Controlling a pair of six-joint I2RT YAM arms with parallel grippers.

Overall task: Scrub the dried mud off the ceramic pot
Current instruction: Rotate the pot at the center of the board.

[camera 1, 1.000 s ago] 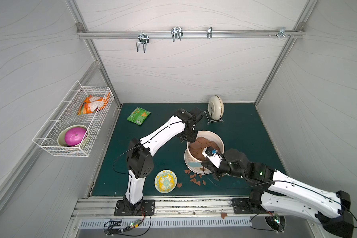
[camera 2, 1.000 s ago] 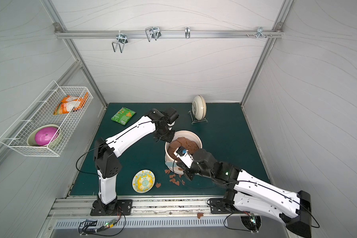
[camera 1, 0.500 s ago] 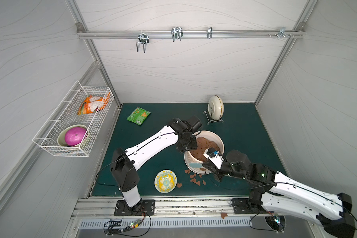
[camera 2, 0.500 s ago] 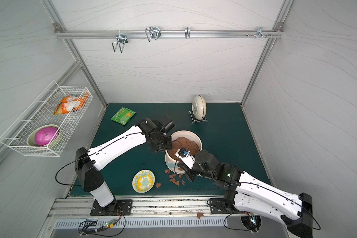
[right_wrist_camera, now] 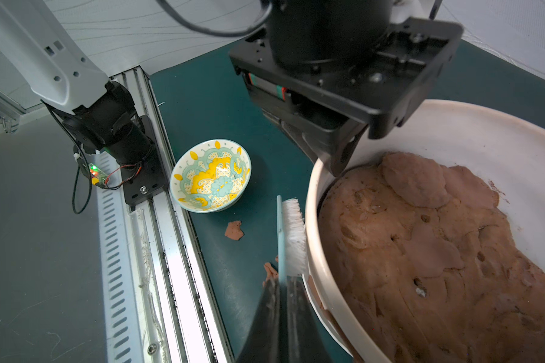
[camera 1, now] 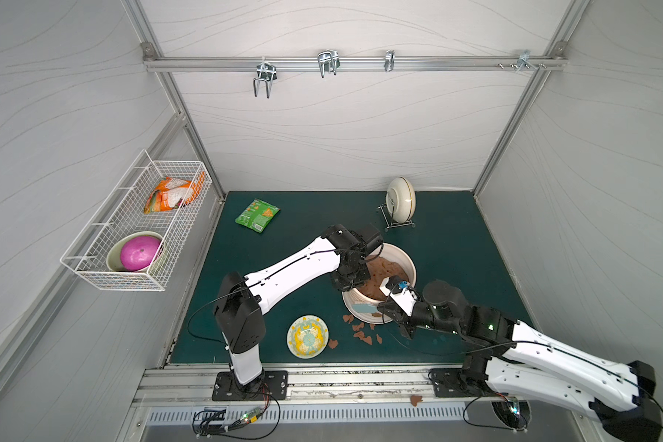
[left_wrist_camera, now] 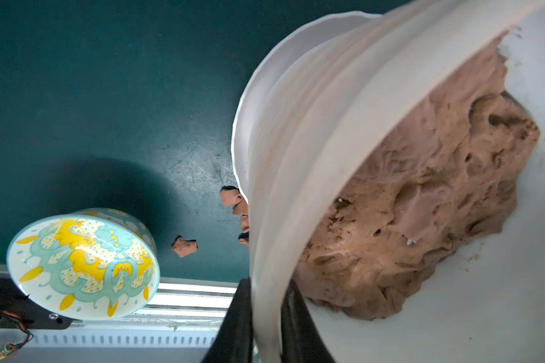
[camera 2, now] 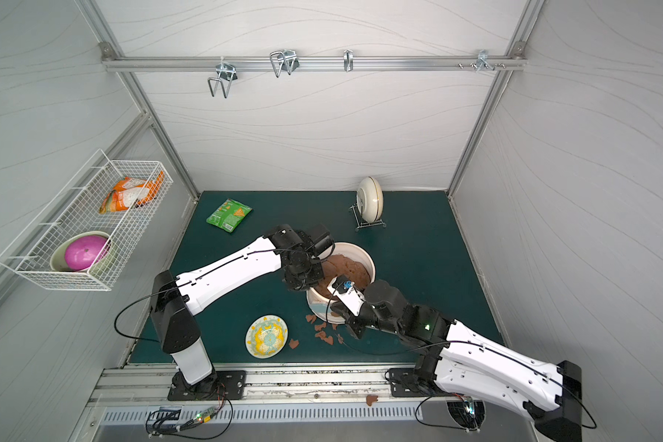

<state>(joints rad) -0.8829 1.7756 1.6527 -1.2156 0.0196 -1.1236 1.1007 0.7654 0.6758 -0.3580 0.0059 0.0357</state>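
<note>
Swung round and shut onto the rim of the ceramic pot (left_wrist_camera: 296, 141), my left hand (left_wrist_camera: 266, 294) steadies it on the worktop (camera 1: 456, 237), so my right hand (right_wrist_camera: 285, 283), clamped on the brush (right_wrist_camera: 293, 232), should press its bristles flat against the side in short strokes.

Both top views look steeply down from high over the near edge, sharing nearly the whole green table (camera 1: 456, 237); the left wrist view hugs the ceramic pot (left_wrist_camera: 296, 141) rim, facing the near rail; the right wrist view looks closely along a brush (right_wrist_camera: 293, 232) at the same pot's rim.
</note>
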